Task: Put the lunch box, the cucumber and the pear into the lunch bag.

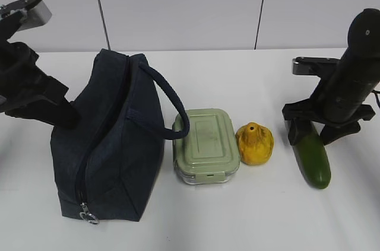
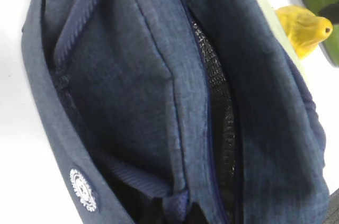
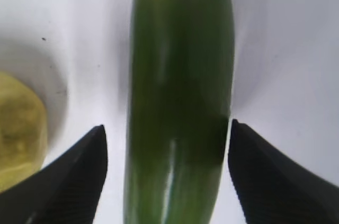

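At frame right I see my right end effector [image 3: 167, 176] spread wide astride the cucumber [image 3: 180, 97], ungripped; the left one's state I cannot tell.

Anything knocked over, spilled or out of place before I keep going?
Nothing stands out. The lunch bag stands upright on the table, the lunch box sits flat with its lid on, and the pear and cucumber lie beside it, intact. Right gripper straddles the cucumber, open.

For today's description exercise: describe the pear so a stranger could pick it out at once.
Start at the big navy lunch bag on the left of the white table. Right of it sits the green-lidded lunch box, then the pear, before the cucumber. It alone is yellow-orange and bumpy.
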Robot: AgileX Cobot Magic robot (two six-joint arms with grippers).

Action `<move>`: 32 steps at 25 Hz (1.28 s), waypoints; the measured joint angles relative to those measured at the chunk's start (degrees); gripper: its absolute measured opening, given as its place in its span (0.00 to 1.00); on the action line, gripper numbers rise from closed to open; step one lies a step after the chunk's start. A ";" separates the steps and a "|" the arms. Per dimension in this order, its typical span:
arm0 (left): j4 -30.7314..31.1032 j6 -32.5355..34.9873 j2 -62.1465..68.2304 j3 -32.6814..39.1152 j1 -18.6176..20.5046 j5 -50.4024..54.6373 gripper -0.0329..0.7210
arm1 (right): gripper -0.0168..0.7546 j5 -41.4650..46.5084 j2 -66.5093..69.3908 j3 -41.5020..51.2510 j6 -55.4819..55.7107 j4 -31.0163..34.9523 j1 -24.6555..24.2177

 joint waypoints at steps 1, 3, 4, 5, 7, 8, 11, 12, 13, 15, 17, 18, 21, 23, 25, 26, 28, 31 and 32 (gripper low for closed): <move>0.00 0.00 0.00 0.00 0.00 0.00 0.07 | 0.74 0.00 0.87 -0.71 0.08 0.00 0.00; 0.00 0.00 0.00 0.00 0.00 -0.04 0.07 | 0.73 0.25 2.11 -1.62 0.08 0.00 0.00; 0.00 0.00 0.00 0.00 0.00 -0.07 0.07 | 0.72 0.43 2.86 -2.11 0.08 -0.08 0.00; 0.00 0.00 0.00 0.00 0.00 -0.11 0.07 | 0.71 0.79 3.68 -2.41 0.08 -0.08 0.00; 0.00 0.00 0.00 0.00 0.00 -0.13 0.07 | 0.68 1.20 5.12 -3.12 0.13 -0.08 0.00; 0.00 0.00 0.00 0.00 0.00 -0.19 0.07 | 0.64 1.51 5.43 -3.40 0.13 -0.31 0.00; 0.00 0.00 0.00 0.00 0.00 -0.21 0.07 | 0.55 1.51 5.52 -3.61 0.26 -0.53 0.00; 0.00 0.00 0.00 0.00 0.00 -0.21 0.07 | 0.55 1.62 5.40 -3.61 0.36 -0.64 0.00; 0.00 0.00 0.00 0.00 0.00 -0.21 0.07 | 0.55 1.87 5.04 -3.75 0.35 -0.64 0.00; 0.00 0.00 0.00 0.00 0.00 -0.21 0.07 | 0.55 1.98 3.27 -4.43 0.27 0.18 0.00; 0.00 0.00 0.00 0.00 0.00 -0.39 0.07 | 0.55 1.98 0.19 -5.63 -1.20 3.17 0.00; 0.00 0.00 0.00 0.00 0.00 -0.45 0.07 | 0.55 2.12 -1.50 -6.47 -3.59 7.34 0.00; 0.00 0.05 0.00 0.00 0.00 -0.70 0.07 | 0.55 4.58 -7.41 -9.44 -14.19 25.03 0.00; 0.07 0.05 0.00 0.00 0.00 -1.14 0.07 | 0.55 7.22 -9.69 -11.21 -19.74 35.89 0.36; 0.11 0.05 0.00 0.00 0.00 -1.55 0.07 | 0.55 9.53 -10.60 -13.07 -23.86 45.42 1.44; 0.11 0.05 0.00 0.00 0.00 -1.71 0.07 | 0.55 9.79 -10.60 -14.00 -25.07 48.47 2.41; 0.11 0.05 0.00 0.00 0.00 -2.06 0.07 | 0.55 9.20 -10.60 -15.09 -26.53 51.98 5.37; 0.11 0.05 -0.22 0.00 0.00 -2.87 0.07 | 0.55 4.95 -10.60 -15.38 -27.31 53.85 10.99; 0.14 0.05 -0.34 0.00 0.00 -3.01 0.07 | 0.55 3.49 -10.39 -15.38 -27.42 54.26 12.98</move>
